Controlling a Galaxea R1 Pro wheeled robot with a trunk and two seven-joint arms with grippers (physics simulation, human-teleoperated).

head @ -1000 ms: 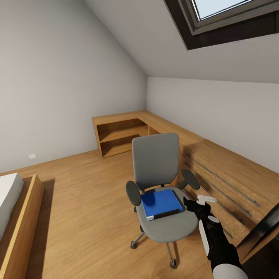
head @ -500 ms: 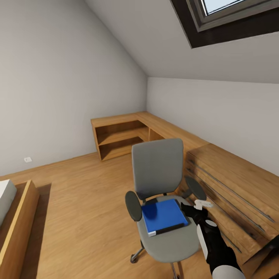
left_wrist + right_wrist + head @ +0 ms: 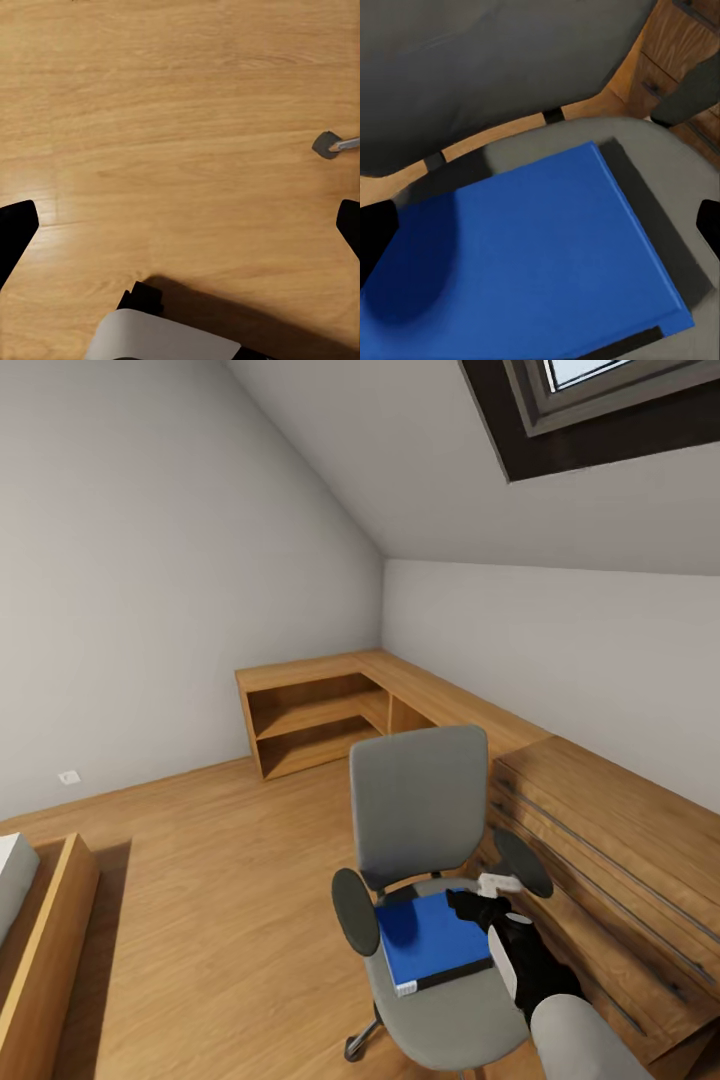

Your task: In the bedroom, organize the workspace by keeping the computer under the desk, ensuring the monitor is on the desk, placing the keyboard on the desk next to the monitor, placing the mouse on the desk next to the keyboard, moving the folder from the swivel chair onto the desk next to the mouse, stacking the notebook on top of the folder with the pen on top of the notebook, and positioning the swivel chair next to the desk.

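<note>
I'm on the folder step: fetching the flat bright blue folder with the black spine point(image 3: 435, 941) off the grey upholstered swivel chair point(image 3: 425, 840), where it lies flat on the seat between the dark padded armrests. My right claw point(image 3: 470, 903) hangs just over the folder's far edge, near the backrest; in the right wrist view its two dark fingertips point(image 3: 375, 232) stand wide apart, spread to either side of the blue cover point(image 3: 525, 262), holding nothing. Next I judge I must lower, straddle an edge and pinch. The left claw point(image 3: 180, 225) is spread too, over bare oak floor point(image 3: 180, 112). The open oak shelving point(image 3: 310, 725) in the corner looks empty.
</note>
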